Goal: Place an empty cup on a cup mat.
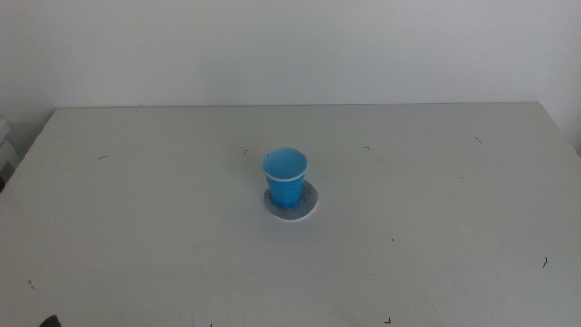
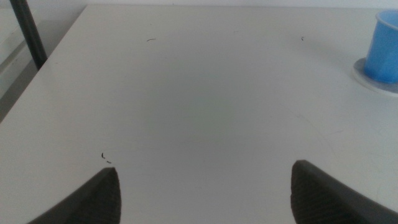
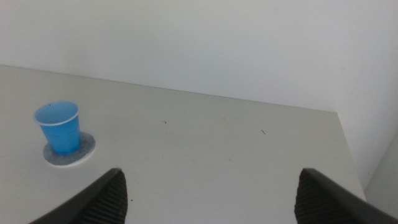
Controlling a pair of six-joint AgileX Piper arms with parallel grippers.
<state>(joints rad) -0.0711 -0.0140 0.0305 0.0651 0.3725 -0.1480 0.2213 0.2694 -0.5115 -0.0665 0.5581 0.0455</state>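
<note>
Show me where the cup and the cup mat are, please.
cup (image 1: 285, 177): middle view, on its blue side wall.
cup mat (image 1: 306, 208): middle view, on its bare grey rim beside the cup.

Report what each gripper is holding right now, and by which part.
Nothing is held. The left gripper and right gripper are both open, away from the cup, which stands upright on the cup mat.
</note>
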